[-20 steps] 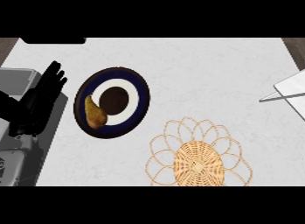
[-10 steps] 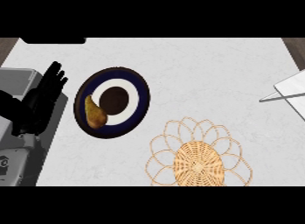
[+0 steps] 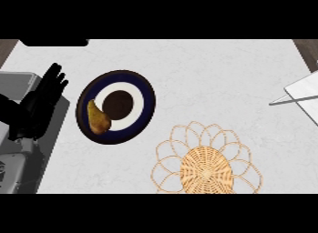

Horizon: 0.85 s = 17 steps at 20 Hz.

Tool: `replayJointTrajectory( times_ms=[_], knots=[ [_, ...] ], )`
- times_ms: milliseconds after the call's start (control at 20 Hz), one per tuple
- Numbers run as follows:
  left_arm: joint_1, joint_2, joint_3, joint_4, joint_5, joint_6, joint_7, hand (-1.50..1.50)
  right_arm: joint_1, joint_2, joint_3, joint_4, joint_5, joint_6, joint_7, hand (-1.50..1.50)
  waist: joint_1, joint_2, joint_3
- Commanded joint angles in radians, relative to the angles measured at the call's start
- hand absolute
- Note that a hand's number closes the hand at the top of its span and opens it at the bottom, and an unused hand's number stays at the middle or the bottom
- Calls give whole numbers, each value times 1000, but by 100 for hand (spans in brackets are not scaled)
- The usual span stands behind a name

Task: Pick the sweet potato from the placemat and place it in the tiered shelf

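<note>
Comparing with earlier views: nothing moved | left hand [image 3: 37, 107] open, resting left of plate [image 3: 142, 88] | sweet potato [image 3: 97, 118] on plate, not on shelf [image 3: 309, 93]

The tiered shelf [image 3: 309, 98] runs off the right edge, and the woven placemat [image 3: 207, 164] is clipped at the near edge.

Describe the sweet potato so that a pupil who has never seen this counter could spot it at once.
Find the round dark blue plate at the counter's left, beside the open left hand. The sweet potato lies on the plate's left rim. It is the small yellow-brown lump, unlike the dark disc at the plate's white centre.
</note>
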State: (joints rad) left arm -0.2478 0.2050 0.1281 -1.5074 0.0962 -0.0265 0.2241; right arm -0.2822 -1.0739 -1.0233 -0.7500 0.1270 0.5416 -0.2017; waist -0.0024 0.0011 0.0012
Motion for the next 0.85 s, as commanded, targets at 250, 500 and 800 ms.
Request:
replayJointTrajectory(
  times_ms=[250,500,800],
  knots=[
    [-51,26,33,20,27,-11,40,0,158,-221,-115,337,-59,237,-230,-150,-14,1,4],
    [-3,-7,10,-18,9,14,36,0,284,-241,-134,315,-81,363,-374,-150,-33,-7,5],
    [19,3,24,-12,10,5,0,0,361,-206,-104,233,-82,336,-507,-150,-32,-8,4]
  ],
)
